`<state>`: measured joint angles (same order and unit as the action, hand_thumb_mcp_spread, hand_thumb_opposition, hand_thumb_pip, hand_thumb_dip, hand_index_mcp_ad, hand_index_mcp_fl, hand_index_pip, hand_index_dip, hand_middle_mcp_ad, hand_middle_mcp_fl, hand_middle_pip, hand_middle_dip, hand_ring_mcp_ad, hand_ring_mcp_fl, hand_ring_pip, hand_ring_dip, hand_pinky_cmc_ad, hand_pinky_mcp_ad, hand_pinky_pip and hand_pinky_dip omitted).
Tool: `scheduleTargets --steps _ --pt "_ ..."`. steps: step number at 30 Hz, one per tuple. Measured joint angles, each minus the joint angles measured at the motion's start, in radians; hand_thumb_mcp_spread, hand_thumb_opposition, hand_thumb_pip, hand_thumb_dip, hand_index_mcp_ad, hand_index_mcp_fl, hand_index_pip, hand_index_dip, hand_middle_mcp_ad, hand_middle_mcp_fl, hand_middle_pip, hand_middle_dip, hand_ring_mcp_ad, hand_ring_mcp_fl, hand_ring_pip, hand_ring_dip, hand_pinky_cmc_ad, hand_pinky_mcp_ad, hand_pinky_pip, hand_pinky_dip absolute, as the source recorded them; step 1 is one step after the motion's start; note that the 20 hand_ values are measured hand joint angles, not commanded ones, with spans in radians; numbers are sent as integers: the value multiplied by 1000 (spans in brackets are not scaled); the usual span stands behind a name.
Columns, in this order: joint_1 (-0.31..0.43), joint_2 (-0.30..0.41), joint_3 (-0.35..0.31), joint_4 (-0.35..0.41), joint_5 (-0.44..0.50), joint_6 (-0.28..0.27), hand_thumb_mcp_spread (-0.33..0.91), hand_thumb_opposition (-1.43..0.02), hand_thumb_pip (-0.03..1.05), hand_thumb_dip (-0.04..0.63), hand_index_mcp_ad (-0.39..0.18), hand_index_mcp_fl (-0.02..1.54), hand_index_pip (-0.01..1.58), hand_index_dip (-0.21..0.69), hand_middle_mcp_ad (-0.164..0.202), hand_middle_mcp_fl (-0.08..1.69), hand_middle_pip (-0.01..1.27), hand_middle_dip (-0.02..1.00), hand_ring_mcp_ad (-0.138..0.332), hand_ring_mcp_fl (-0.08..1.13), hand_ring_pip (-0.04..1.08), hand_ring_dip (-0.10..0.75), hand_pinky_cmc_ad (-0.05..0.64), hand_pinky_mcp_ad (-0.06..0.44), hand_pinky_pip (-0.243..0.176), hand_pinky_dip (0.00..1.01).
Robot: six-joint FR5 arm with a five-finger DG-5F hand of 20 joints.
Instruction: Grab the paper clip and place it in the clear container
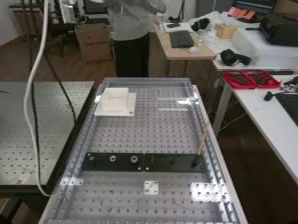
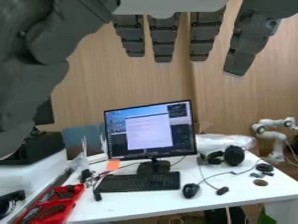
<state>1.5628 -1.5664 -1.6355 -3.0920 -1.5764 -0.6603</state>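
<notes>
Paper clip: position cannot be confirmed; a faint thin mark [image 1: 175, 203] on the near part of the perforated tabletop [image 1: 110, 197] is the likeliest candidate. The clear container cannot be identified with confidence either. Robot hand [image 2: 201, 37]: open, fingers straight, gripping nothing. Step in hand judged to be the approach, with the task at its start.

Recommended: confirm clip and container first, then turn the palm down and descend slowly above the clip. Pinch its wire between thumb and fingertip, lightly, since something so thin may slide or catch in a hole. Lift straight up before travelling, and release low inside the container.

Edges, near to far: a small white plate [image 1: 151, 188] lies flat just beyond the mark. Next, a black plate [image 1: 174, 162] bears a slanting wooden stick [image 1: 202, 142], close to the right-hand rim [image 1: 217, 151]; a low sweep there risks a knock. Beside it, a second black plate [image 1: 100, 161] carries metal rings [image 1: 134, 159]. Farther on, the perforated stretch beside the white block [image 1: 116, 99] offers the widest room for turning.
</notes>
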Motion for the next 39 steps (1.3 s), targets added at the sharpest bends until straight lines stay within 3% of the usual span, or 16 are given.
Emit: scheduleTargets --steps 7,11,17,20,22,26,31,39 --pt "0 -8 -54 44 13 45 180 -696 370 17 -9 26 87 -2 89 -3 124 110 188 0 87 44 346 328 -91 333" --pt "-1 -19 -113 106 16 79 216 -726 379 14 -5 24 87 -3 89 -2 124 119 192 0 101 54 347 328 -89 370" --pt "-6 -33 -184 189 35 85 227 -726 405 31 -9 21 89 -45 89 -3 138 127 194 0 98 59 349 330 -89 393" --pt "-10 -35 -225 242 48 79 269 -745 485 56 -9 26 103 -79 89 -7 141 143 195 0 110 66 351 328 -89 426" --pt "-13 -37 -247 272 55 69 274 -745 490 79 -5 26 101 -101 89 96 138 143 197 0 110 66 351 330 -89 447" --pt "-28 -52 -294 335 65 44 312 -766 620 141 -9 40 99 -152 93 208 138 195 195 0 105 80 353 328 -89 447" --pt "-53 -89 -320 380 67 48 312 -768 721 199 -9 40 110 -148 93 311 138 255 194 0 122 82 349 330 -89 447" --pt "-112 -177 -330 446 44 69 356 -803 724 246 -12 40 117 -164 87 428 138 319 176 47 113 103 332 328 -89 447"
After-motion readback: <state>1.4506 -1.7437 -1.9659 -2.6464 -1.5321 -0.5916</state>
